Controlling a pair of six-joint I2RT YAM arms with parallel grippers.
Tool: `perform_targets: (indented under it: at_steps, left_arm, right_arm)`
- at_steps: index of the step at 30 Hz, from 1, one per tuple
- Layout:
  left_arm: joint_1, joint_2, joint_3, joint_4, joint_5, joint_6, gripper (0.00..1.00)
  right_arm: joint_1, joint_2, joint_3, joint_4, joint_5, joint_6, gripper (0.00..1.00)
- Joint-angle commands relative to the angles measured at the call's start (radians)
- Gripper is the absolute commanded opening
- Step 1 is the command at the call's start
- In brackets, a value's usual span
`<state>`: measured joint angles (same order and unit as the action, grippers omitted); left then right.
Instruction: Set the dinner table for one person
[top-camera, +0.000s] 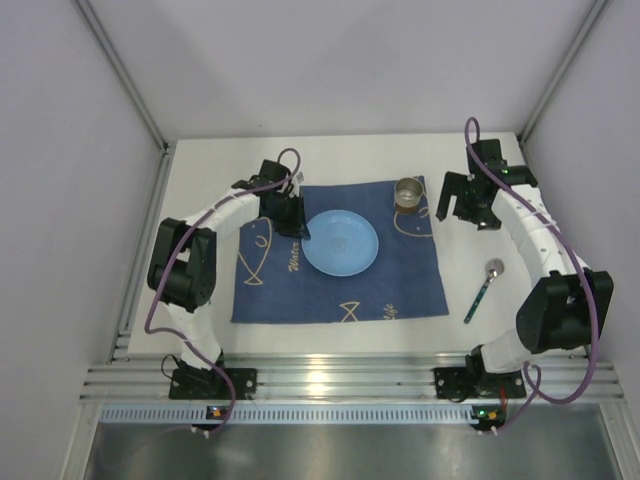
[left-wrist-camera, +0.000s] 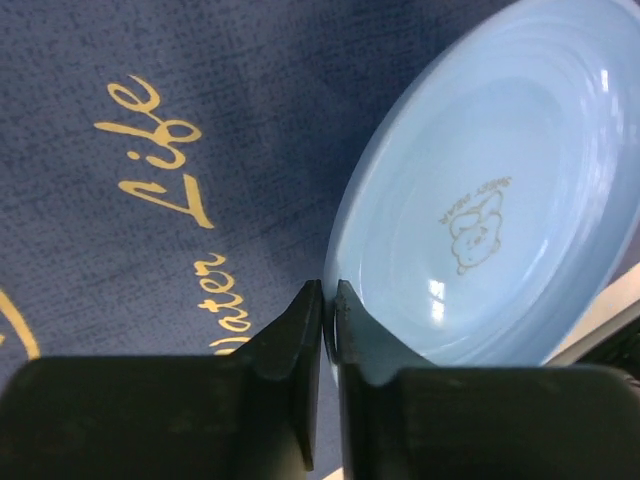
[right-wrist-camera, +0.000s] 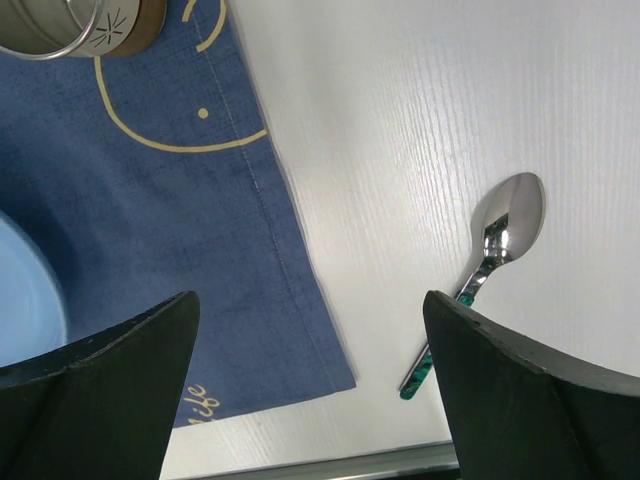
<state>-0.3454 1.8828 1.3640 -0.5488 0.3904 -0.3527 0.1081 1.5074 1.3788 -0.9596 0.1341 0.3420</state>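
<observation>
Grey walls (top-camera: 60, 120) close in the white counter (top-camera: 340, 160) on the left, far and right sides, and a ribbed metal rail (top-camera: 330, 380) runs along its near edge where both arms are bolted. The counter fills the floor of the enclosure and lies under both tools. A dark blue cloth (top-camera: 300, 290) with yellow fish drawings covers its middle, with bare white strips around the cloth.

On the left, the left tool (top-camera: 303, 232) reaches in over the cloth's left half and sits low, at the left rim of a light blue plate (top-camera: 341, 244). Its wrist view shows the left tool (left-wrist-camera: 329, 300) with its jaws drawn nearly together, pinching the rim of the plate (left-wrist-camera: 500, 200) between them, with the cloth (left-wrist-camera: 200, 100) and its yellow lettering right beneath. The plate rests near the cloth's centre, well inside every cloth edge.

Further right, a metal cup (top-camera: 409, 193) stands on the far right corner of the cloth. The right tool (top-camera: 462, 210) hangs just beside it, over bare counter off the cloth's right edge. From its wrist, the right tool (right-wrist-camera: 310, 300) is spread wide and holds nothing. The cloth's right hem runs between its fingers, and the cup (right-wrist-camera: 70, 25) is at the upper left.

A spoon (top-camera: 483, 290) with a teal handle lies on the bare right strip, bowl away from the arms, apart from the cloth and the right wall; the spoon (right-wrist-camera: 490, 260) touches neither finger.
</observation>
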Motion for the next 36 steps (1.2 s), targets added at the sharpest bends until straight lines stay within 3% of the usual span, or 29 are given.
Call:
perform_targets:
  at_steps: [1,3,5,9,11,14,18,26,32,36]
  left_arm:
    - [-0.010,-0.004,0.003,-0.036,-0.056,0.040,0.22]
    - [-0.007,-0.016,0.018,-0.063,-0.090,0.057,0.40]
    - [0.008,-0.030,0.043,-0.103,-0.113,0.073,0.51]
    - [0.080,-0.097,0.041,-0.166,-0.178,0.040,0.60]
    - [0.133,-0.135,-0.006,-0.184,-0.218,-0.008,0.60]
    - [0.332,-0.198,-0.083,-0.235,-0.307,-0.086,0.55]
    - [0.501,-0.196,-0.140,-0.330,-0.438,-0.129,0.51]
    - [0.638,-0.142,-0.172,-0.382,-0.516,-0.089,0.52]
    - [0.649,-0.120,-0.200,-0.323,-0.548,-0.051,0.51]
    - [0.649,-0.070,-0.215,-0.266,-0.495,-0.046,0.49]
  right_arm:
    - [-0.007,-0.033,0.002,0.044,-0.001,-0.005,0.94]
    - [-0.008,-0.033,-0.004,0.044,-0.002,-0.006,0.94]
    - [-0.008,-0.036,-0.010,0.045,-0.004,-0.005,0.94]
    - [-0.008,-0.041,-0.024,0.050,-0.008,-0.006,0.94]
    - [-0.008,-0.046,-0.032,0.053,-0.007,-0.006,0.94]
    - [-0.008,-0.053,-0.050,0.059,-0.007,-0.006,0.94]
    - [-0.008,-0.052,-0.083,0.074,-0.014,-0.006,0.94]
    - [-0.010,-0.047,-0.103,0.087,-0.019,-0.008,0.94]
    - [-0.012,-0.039,-0.113,0.094,-0.028,-0.009,0.95]
    - [-0.012,-0.027,-0.109,0.096,-0.037,-0.006,0.94]
